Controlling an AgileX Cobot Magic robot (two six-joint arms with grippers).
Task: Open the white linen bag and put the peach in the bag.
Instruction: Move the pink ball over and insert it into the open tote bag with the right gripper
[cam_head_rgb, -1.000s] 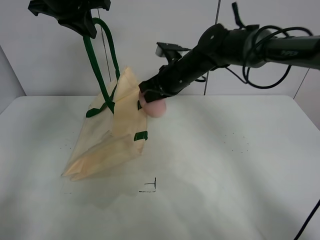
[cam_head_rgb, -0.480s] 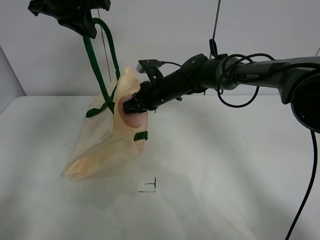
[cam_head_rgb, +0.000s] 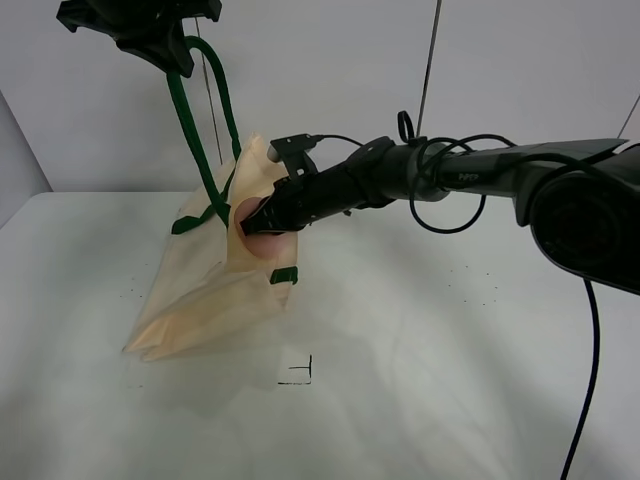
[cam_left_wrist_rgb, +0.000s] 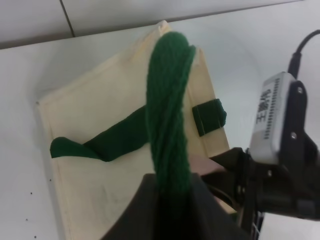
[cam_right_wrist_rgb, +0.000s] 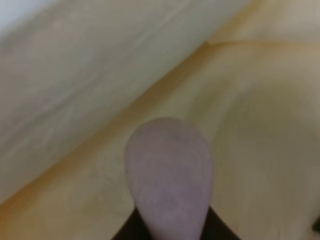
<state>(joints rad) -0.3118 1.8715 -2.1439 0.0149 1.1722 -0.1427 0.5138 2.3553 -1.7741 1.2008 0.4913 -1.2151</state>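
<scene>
The white linen bag (cam_head_rgb: 215, 270) hangs tilted, its lower end resting on the table. My left gripper (cam_head_rgb: 160, 45) is shut on its dark green handle (cam_head_rgb: 195, 130) and holds it high; the handle (cam_left_wrist_rgb: 167, 130) runs up from the bag (cam_left_wrist_rgb: 100, 145) in the left wrist view. My right gripper (cam_head_rgb: 262, 222) reaches across into the bag's open mouth, shut on the pink peach (cam_head_rgb: 258, 240). In the right wrist view the peach (cam_right_wrist_rgb: 170, 175) sits between the jaws with cream fabric (cam_right_wrist_rgb: 100, 90) all around it.
The white table (cam_head_rgb: 450, 330) carries a small black corner mark (cam_head_rgb: 298, 374) in front of the bag and faint dots (cam_head_rgb: 470, 285) at the right. The right arm's cables (cam_head_rgb: 440, 170) loop above the table. A white wall stands behind.
My right gripper has carried the peach leftward from outside the bag's edge into its open mouth. The left gripper and the handle have stayed in place.
</scene>
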